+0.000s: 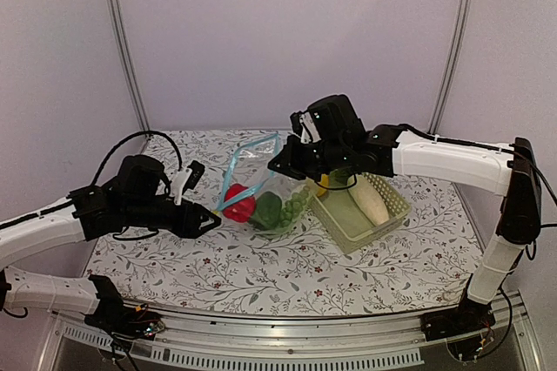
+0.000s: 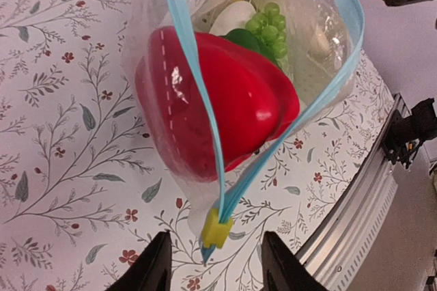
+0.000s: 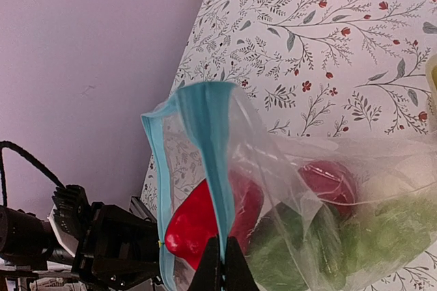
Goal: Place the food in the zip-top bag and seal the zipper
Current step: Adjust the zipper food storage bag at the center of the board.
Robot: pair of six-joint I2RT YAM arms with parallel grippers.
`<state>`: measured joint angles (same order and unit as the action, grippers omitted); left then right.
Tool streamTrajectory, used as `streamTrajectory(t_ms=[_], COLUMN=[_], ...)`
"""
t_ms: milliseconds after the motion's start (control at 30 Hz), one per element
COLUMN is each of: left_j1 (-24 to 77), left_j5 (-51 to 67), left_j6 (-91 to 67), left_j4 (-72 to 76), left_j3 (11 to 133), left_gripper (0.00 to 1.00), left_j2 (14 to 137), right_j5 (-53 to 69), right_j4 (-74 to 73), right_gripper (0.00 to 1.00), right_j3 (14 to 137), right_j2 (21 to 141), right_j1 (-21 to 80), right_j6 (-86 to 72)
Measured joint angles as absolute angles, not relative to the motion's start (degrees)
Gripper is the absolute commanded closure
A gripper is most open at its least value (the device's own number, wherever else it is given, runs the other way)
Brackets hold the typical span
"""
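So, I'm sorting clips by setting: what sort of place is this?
Likely a robot lab booth, not a kitchen: plain lilac walls, metal corner poles, and a floral tablecloth above a metal rail.

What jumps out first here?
The bag at table centre, blue zipper gaping, with a red piece and greens inside. The right gripper pinches its rim; the open left gripper sits by the yellow slider. A radish lies in the basket right of the bag.

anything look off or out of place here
The radish lies in the basket, not in the bag. The zipper gapes open, with the right gripper pinching one strip of it. Nothing looks spilled or damaged.
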<state>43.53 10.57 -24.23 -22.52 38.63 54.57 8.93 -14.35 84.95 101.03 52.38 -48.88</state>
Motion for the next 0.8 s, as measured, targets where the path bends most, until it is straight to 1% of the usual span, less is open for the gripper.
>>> streamTrajectory(t_ms=[233,367,433,467,500,667,800], left_j1=[44.3,44.4,44.4,44.5,44.5,44.8,44.8], left_j5=[8.7,8.5,8.3,8.3,8.2,7.8,8.1], left_j6=[-23.6,-23.3,-22.9,-22.4,-22.3,-21.3,-18.4], left_j4=[-20.8,-19.9,-19.6,-19.4,-19.1,-19.7,-23.3], left_j3=[38.7,39.0,39.3,39.4,39.5,41.4,48.5], left_gripper=[0.71,0.80,0.90,0.97,1.00,1.00,1.00], left_j2=[55.3,55.8,56.4,56.7,57.0,57.5,58.1], right_j5=[8.9,8.9,8.9,8.9,8.9,8.8,7.7], right_j4=[-14.0,-14.0,-14.0,-14.0,-14.0,-14.0,-14.7], right_gripper=[1.00,1.00,1.00,1.00,1.00,1.00,1.00], right_j3=[84.9,84.9,84.9,84.9,84.9,84.8,84.6], right_j2=[101.0,101.0,101.0,101.0,101.0,101.0,100.1], right_j1=[52.4,52.4,52.4,52.4,52.4,52.4,52.4], right_j6=[-48.9,-48.9,-49.0,-49.0,-49.0,-48.9,-48.4])
